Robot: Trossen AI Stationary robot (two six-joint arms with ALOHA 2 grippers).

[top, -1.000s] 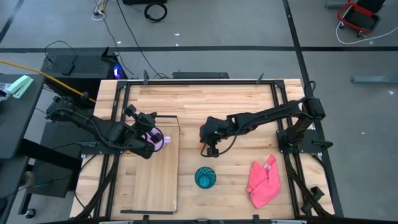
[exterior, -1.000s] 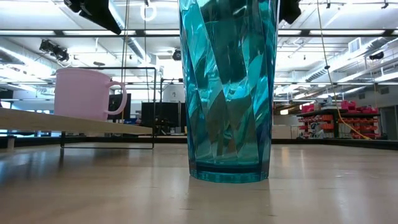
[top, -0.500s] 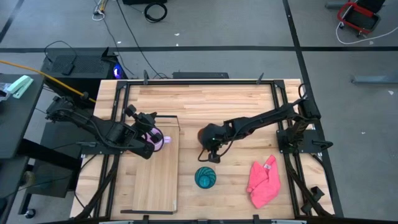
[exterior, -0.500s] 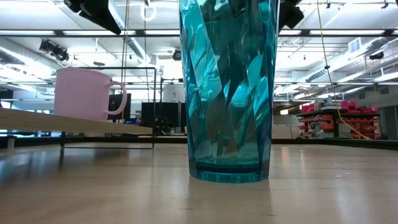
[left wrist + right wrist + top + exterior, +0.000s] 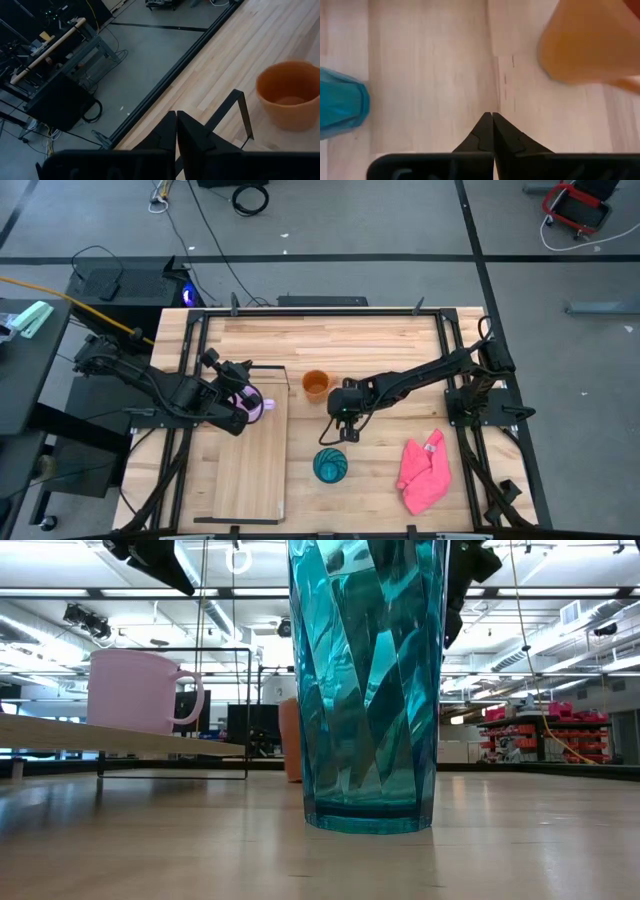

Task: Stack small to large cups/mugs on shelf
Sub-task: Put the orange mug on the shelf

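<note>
A lilac mug (image 5: 258,408) stands upright on the far end of the long light-wood shelf board (image 5: 245,470), beside the board's black wire frame (image 5: 272,368). It also shows in the low view (image 5: 140,690). My left gripper (image 5: 248,396) is shut, just above the lilac mug and clear of it. An orange mug (image 5: 316,384) stands upright on the table. A teal cup (image 5: 330,466) stands nearer the front edge. My right gripper (image 5: 344,434) is shut and empty, above the table between the orange mug (image 5: 590,40) and the teal cup (image 5: 340,102).
A pink cloth (image 5: 424,473) lies crumpled on the table at the near right. Bare tabletop lies between the shelf board and the cups. In the low view the teal cup (image 5: 365,680) stands close in front and hides most of the orange mug (image 5: 291,740).
My right gripper has moved toward the table's near edge and slightly right, toward the teal cup. The orange mug, hidden under that arm before, now shows standing on the table.
</note>
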